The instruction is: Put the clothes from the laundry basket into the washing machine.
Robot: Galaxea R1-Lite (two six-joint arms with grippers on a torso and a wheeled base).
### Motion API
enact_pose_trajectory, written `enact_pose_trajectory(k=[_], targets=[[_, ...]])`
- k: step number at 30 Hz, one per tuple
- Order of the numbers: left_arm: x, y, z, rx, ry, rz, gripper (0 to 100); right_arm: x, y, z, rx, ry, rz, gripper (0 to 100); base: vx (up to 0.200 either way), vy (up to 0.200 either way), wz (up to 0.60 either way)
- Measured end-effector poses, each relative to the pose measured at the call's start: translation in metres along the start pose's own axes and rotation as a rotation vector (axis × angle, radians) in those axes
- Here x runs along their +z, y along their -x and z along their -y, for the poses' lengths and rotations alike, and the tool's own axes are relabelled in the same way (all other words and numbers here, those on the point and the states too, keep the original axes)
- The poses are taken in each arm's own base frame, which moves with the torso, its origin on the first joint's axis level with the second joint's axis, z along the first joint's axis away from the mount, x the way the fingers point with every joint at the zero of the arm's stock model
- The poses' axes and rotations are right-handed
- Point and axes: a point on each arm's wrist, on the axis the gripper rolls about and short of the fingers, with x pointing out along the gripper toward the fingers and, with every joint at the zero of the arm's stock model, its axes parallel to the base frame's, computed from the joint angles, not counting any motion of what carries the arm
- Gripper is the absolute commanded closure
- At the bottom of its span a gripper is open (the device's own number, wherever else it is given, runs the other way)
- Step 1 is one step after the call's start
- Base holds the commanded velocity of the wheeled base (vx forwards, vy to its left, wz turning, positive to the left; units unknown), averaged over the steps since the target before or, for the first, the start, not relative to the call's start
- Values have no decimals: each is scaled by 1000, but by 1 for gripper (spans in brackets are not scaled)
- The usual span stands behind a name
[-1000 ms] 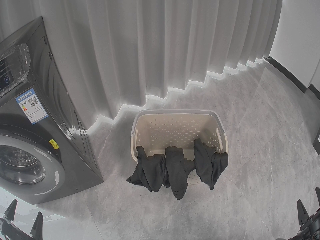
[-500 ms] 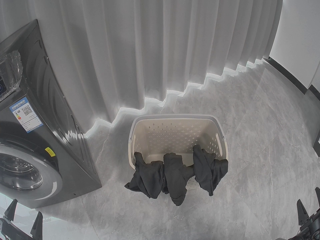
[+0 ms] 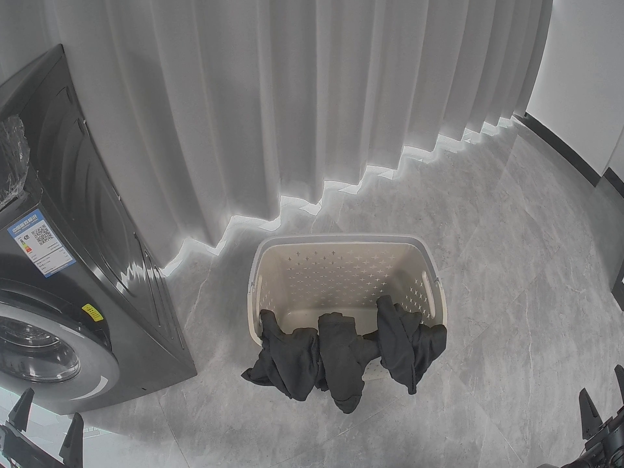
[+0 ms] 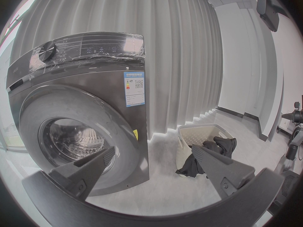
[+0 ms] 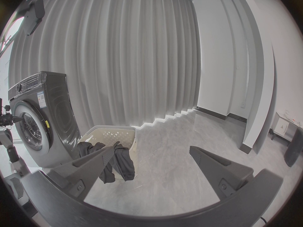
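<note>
Clothes [image 3: 338, 359], dark, limp, over perforated laundry basket [image 3: 344, 238] rim; wedge-shaped left fingers [image 4: 85, 172], right fingers [image 5: 221, 169] apart.

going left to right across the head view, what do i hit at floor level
washer → basket → right pincer
</note>
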Motion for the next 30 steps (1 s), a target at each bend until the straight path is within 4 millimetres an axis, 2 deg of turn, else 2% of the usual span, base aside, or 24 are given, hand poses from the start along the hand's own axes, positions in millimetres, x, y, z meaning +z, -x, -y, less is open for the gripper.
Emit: enact_pose_trajectory(k=[13, 25, 30], targets=[[0, 0, 0, 0, 0, 0, 0, 0, 0, 0, -1, -1, 0, 0, 0, 0, 0], [0, 0, 0, 0, 0, 0, 0, 0, 0, 0, 0, -1, 0, 0, 0, -200, 0], [0, 0, 0, 0, -1, 0, 0, 0, 0, 0, 0, 0, 0, 0, 0, 0, 0]])
